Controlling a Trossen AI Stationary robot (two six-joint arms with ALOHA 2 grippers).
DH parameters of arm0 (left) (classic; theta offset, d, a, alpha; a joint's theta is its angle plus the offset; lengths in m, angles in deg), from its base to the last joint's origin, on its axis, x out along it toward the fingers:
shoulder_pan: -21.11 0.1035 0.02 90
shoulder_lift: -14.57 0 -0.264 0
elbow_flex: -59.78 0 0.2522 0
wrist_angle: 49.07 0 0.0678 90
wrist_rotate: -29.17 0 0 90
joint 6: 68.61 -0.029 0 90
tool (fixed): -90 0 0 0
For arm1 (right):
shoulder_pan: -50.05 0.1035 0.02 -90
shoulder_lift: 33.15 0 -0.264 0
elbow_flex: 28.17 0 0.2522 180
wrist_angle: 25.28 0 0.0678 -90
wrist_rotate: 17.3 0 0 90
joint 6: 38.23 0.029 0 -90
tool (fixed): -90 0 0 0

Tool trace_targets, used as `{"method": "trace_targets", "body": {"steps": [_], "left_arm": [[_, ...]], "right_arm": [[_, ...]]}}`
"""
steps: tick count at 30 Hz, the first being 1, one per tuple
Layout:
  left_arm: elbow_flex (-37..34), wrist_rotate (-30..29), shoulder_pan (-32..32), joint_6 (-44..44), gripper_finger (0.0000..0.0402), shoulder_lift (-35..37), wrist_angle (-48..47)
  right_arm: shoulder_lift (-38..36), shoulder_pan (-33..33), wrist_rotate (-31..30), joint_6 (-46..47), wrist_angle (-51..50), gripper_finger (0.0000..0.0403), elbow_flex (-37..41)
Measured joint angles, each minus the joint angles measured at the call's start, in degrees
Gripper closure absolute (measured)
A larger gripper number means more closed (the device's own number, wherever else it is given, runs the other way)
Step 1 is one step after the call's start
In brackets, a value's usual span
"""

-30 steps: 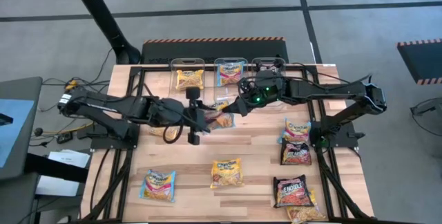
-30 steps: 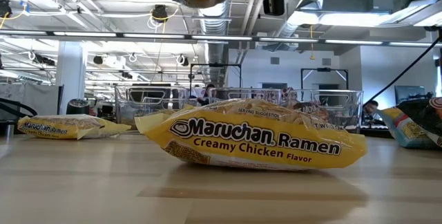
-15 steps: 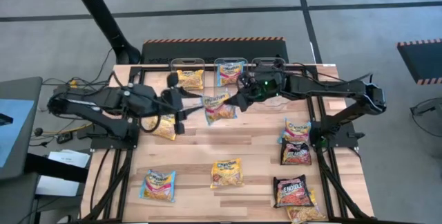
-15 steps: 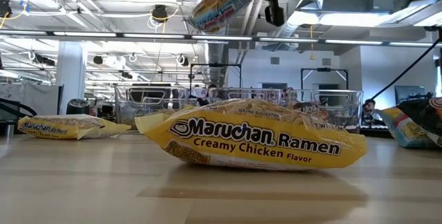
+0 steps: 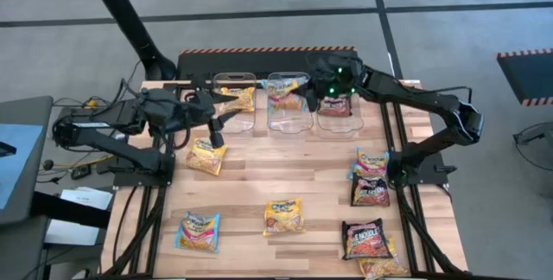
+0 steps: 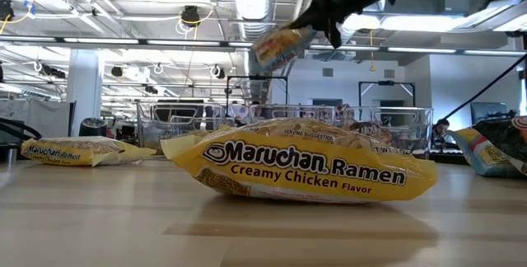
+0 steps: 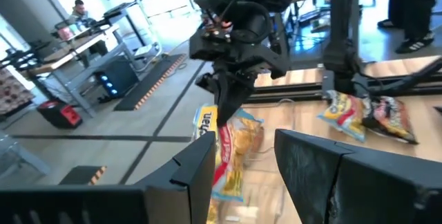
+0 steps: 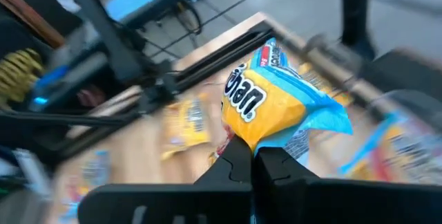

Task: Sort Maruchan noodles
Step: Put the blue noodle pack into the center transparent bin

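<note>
Right gripper (image 5: pixel 304 100), fingers pinched on a crinkly blue-and-yellow plastic noodle packet (image 5: pixel 289 98) at upper centre, should centre over the middle clear plastic bin (image 5: pixel 289 121) before releasing; left fingers (image 7: pixel 318 169) stand partly open.

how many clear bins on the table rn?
3, in a row along the far edge of the table: left bin, middle bin, right bin. None look hidden.

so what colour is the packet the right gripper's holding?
Light blue with a yellow-orange panel; the packet shows best in the right wrist view.

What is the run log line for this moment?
right gripper: shut on blue packet | above middle bin | left gripper: open
</note>
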State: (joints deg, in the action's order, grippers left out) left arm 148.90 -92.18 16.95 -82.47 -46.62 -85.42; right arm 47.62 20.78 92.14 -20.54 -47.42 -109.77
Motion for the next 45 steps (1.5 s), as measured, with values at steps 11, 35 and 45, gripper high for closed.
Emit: {"method": "trace_targets", "body": {"steps": [11, 35, 45], "left_arm": [[0.0, 0.0, 6.1, -0.4, 0.0260, 0.1, 0.0], [0.0, 0.0, 15.1, 1.7, 0.0260, 0.1, 0.0], [0.0, 0.0, 15.1, 1.7, 0.0260, 0.1, 0.0]], "right_arm": [[2.6, -8.0, 1.7, -22.5, 1.0, 0.0398, 0.0], [17.8, -8.0, 0.3, -26.1, 4.9, 0.0398, 0.0], [20.5, -7.6, -4.7, -22.2, 7.2, 0.0398, 0.0]]}}
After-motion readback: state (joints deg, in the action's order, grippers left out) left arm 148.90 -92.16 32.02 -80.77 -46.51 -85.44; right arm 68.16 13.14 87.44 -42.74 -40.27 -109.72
